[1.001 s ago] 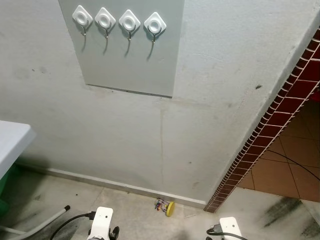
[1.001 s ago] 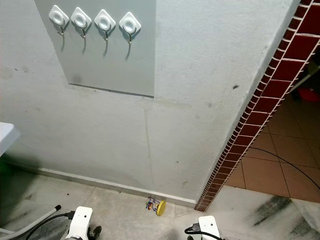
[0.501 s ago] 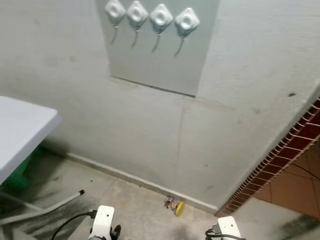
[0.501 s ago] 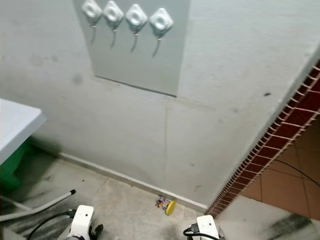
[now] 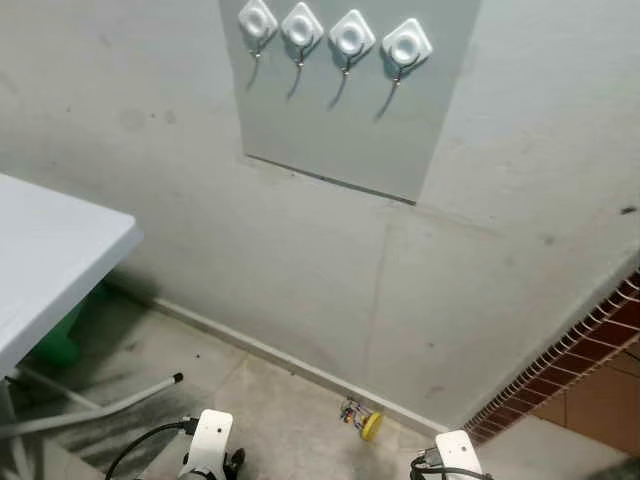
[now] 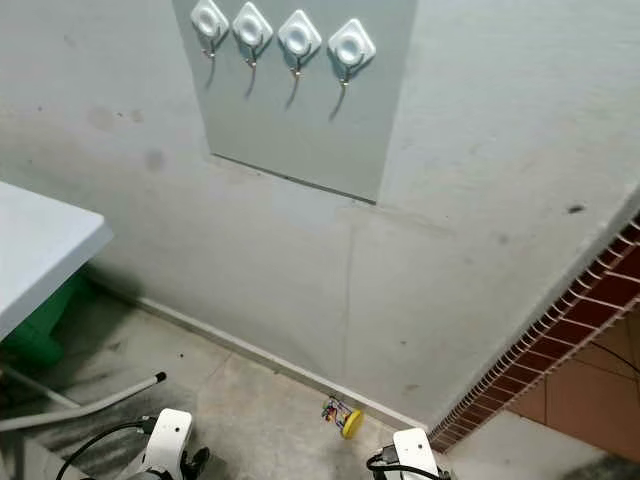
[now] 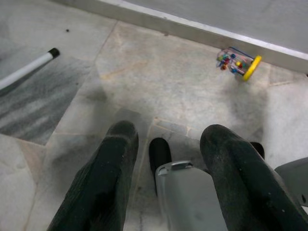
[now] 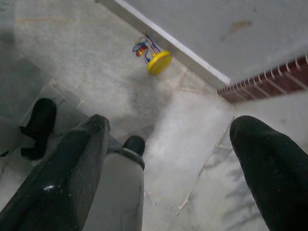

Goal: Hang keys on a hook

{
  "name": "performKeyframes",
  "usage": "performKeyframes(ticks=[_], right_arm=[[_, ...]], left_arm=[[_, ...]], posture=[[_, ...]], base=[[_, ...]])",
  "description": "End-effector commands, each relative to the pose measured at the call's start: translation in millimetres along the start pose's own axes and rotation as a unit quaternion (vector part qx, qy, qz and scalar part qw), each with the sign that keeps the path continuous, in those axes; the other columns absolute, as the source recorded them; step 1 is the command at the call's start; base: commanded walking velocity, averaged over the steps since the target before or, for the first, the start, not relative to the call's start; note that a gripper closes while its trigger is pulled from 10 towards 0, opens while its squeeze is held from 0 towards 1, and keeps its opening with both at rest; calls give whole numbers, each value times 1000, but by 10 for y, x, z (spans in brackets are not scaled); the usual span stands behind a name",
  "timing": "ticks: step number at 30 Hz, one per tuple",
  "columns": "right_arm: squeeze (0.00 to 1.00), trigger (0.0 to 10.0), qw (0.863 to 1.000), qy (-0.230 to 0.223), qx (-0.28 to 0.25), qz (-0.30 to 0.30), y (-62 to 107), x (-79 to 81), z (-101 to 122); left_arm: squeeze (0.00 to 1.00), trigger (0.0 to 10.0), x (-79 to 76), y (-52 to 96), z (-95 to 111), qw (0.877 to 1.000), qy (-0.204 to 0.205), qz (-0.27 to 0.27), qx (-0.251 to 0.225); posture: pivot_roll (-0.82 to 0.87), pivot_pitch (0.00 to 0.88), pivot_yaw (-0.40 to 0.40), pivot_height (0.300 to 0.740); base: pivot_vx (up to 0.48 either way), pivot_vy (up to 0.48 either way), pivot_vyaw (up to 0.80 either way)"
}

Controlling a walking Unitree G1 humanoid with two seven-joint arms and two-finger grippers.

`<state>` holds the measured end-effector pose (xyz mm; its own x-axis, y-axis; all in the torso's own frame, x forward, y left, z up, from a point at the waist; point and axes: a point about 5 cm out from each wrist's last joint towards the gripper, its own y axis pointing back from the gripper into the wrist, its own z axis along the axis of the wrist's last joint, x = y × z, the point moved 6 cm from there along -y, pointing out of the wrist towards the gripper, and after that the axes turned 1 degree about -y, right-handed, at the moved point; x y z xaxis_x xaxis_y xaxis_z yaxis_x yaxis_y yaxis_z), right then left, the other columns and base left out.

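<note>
Both jaws spread over mottled stone floor

Glossy white plastic hooks

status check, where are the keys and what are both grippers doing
Left gripper and right gripper both open, empty, low over the floor. Keys not in view. Four hooks bare. Nothing blocking.
</note>
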<state>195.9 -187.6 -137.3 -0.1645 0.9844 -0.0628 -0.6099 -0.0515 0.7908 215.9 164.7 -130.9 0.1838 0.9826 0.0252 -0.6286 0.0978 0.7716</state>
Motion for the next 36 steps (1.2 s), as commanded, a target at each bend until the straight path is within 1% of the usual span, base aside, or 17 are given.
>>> performKeyframes(ticks=[1, 9, 12, 13, 14, 16, 17, 18, 20, 22, 23, 24, 26, 29, 36], right_arm=[[0, 10000, 1000, -3, -2, 5, -3, 29, 7], [0, 10000, 1000, -1, -2, 7, 0, 39, -1], [0, 10000, 1000, -4, -2, 7, 3, 38, -9], [0, 10000, 1000, -4, -2, 7, 3, 38, -9], [0, 10000, 1000, -7, -3, 7, 5, 38, -11], [0, 10000, 1000, -11, -4, 9, 6, 41, -12], [0, 10000, 1000, -14, -4, 9, 7, 38, -10], [0, 10000, 1000, -26, -6, 6, 7, 25, -5], [0, 10000, 999, -32, -8, 5, 7, 18, 0], [0, 10000, 999, -33, -10, 4, 7, 14, 9], [0, 10000, 999, -33, -10, 4, 7, 14, 9], [0, 10000, 1000, -13, -8, 5, 6, 12, 9], [0, 10000, 1000, 3, -7, 6, 5, 13, 9], [0, 10000, 1000, 1, -15, 4, 4, 6, 41], [0, 10000, 1000, -1, -28, -1, 0, -40, 110]], left_arm=[[0, 10000, 30, 11, -36, 1000, -4, 4, 5], [0, 10000, -9, -18, 84, 1000, -6, -2, -11], [0, 10000, -46, -46, 229, 999, -3, -7, -32], [0, 10000, -46, -46, 229, 999, -3, -7, -32], [0, 10000, -83, -63, 310, 999, -4, -10, -43], [0, 10000, -110, -75, 357, 999, -2, -12, -46], [0, 10000, -118, -80, 393, 999, -5, -11, -52], [0, 10000, -139, -91, 471, 998, 1, -14, -62], [0, 10000, -148, -101, 511, 998, 8, -14, -64], [0, 10000, -174, -107, 593, 997, 0, -19, -77], [0, 10000, -181, -108, 605, 997, -2, -20, -79], [0, 10000, -198, -108, 618, 996, -5, -23, -82], [0, 10000, -205, -108, 619, 996, -6, -24, -83], [0, 10000, -190, -99, 591, 996, -3, -24, -83], [0, 10000, -146, -60, 418, 997, 0, -22, -73]], posture=[[-21, 2, -13, 740], [-15, 2, -15, 740], [-16, 6, -16, 740], [-16, 6, -16, 740], [-17, 8, -17, 740], [-18, 12, -16, 740], [-18, 12, -16, 740], [-21, 15, -18, 740], [-21, 15, -18, 740], [-21, 15, -18, 740], [-21, 15, -18, 740], [-19, 16, -19, 740], [-19, 16, -19, 740], [-20, 17, -20, 740], [-25, 28, -21, 740]], base=[[0, 0, 800], [0, 0, 800], [0, 0, 800], [0, 0, 800], [0, 0, 800], [0, 0, 800], [0, 0, 0], [0, 0, 0], [0, 0, 0], [0, 0, 0], [0, 0, 0], [0, 0, 0], [0, 0, 0], [0, 0, 533], [0, 0, 800]])
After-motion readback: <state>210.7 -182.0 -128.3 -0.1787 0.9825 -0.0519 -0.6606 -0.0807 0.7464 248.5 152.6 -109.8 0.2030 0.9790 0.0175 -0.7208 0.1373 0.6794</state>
